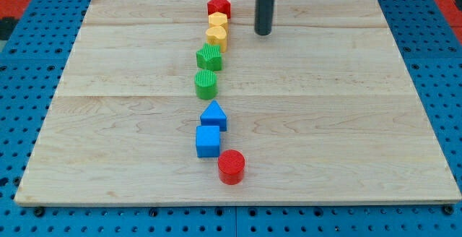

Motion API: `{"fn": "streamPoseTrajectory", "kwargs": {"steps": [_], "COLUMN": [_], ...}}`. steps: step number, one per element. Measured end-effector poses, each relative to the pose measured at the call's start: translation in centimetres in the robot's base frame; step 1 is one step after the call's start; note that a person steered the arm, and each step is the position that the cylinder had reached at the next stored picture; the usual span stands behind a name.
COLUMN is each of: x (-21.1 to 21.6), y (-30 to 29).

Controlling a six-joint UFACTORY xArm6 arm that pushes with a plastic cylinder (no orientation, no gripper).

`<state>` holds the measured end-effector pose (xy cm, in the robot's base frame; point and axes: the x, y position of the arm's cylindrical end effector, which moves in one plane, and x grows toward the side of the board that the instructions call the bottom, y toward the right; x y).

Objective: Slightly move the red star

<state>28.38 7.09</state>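
Pale wood worktop (325, 121) on blue pegboard. Near, red cylinder (232, 167), blue blocks, greens, yellows, then red star (219, 6) at upper centre. My tip (263, 32) sits just right of it. No fingers here. Star looks light, rigid; nudge its right flank.

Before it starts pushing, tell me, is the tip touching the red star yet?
Apart. The camera view shows bare wood between my tip and the red star; the tip sits to the star's right, slightly lower in the view.

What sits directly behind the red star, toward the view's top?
Behind the red star the wooden board's edge shows, then blue pegboard. My tip stands apart to the view's right. Nothing is hidden.
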Motion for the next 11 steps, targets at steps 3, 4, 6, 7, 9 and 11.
{"fn": "streamPoseTrajectory", "kwargs": {"steps": [3,4,6,7,9,11], "x": [-7.8,-9.0,-9.0,-3.9,-1.9,-1.5], "y": [-0.8,-4.5,-14.6,-13.3,-10.1,-9.8]}}
